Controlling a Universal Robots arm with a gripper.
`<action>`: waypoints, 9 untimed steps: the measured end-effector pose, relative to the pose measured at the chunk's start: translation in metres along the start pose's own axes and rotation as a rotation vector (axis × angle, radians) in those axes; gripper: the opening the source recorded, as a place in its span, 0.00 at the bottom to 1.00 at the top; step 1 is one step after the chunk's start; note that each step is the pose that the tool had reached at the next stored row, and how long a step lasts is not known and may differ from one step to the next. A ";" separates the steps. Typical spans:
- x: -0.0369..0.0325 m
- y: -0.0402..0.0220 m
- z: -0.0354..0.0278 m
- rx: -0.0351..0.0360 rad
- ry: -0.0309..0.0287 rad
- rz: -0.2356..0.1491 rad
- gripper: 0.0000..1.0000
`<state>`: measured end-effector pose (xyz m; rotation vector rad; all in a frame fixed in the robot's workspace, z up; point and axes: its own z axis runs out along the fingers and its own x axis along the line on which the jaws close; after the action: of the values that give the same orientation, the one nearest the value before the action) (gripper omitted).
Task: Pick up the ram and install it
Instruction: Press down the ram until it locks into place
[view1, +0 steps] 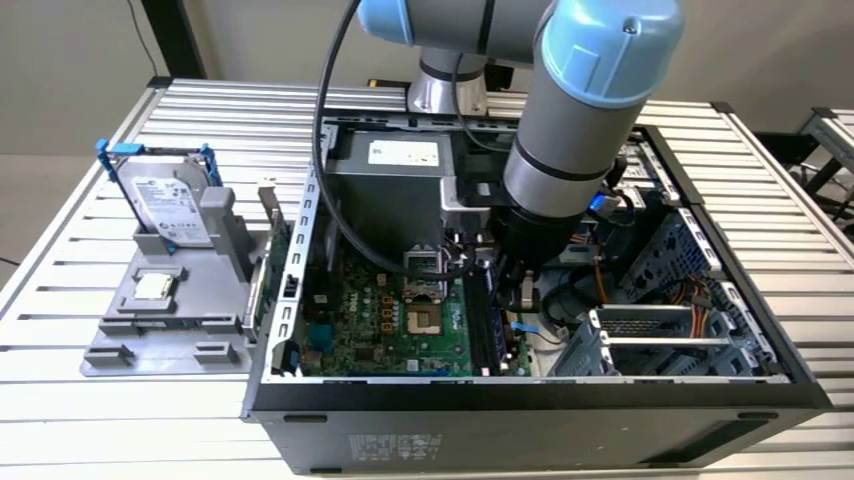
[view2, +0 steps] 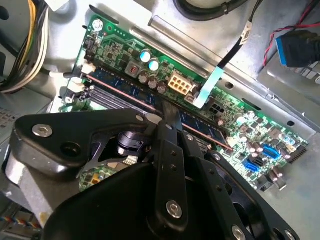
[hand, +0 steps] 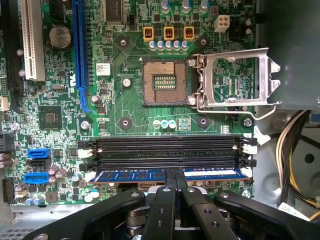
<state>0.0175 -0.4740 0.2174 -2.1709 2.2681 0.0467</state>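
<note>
The ram (hand: 127, 175) is a long, thin bluish stick. It stands on edge along the motherboard's outermost long slot, beside three empty black slots (hand: 165, 152). My gripper (hand: 176, 181) is shut on the ram at about its middle, its two black fingers pressed close on either side. In the second wrist view the ram (view2: 117, 83) runs slantwise along the board, with the gripper (view2: 169, 114) on it. In the exterior view the arm reaches down into the open computer case (view1: 534, 405), and the gripper (view1: 518, 295) is low over the green motherboard (view1: 380, 320).
The processor socket (hand: 162, 82) lies open with its metal clamp frame (hand: 235, 82) swung aside. Yellow cables (hand: 295, 145) and a pale flat cable (view2: 207, 87) hang nearby. Outside the case, a grey fixture (view1: 167, 330) holds a silver hard drive (view1: 167, 205) and a small square chip (view1: 154, 287).
</note>
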 end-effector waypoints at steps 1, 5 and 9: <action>-0.0001 0.0000 0.0001 0.0000 -0.0001 0.000 0.00; -0.0001 -0.0001 0.0001 -0.0001 -0.0001 0.000 0.00; -0.0007 0.0001 -0.0113 0.0005 -0.0027 0.000 0.00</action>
<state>0.0176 -0.4735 0.2287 -2.1694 2.2663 0.0490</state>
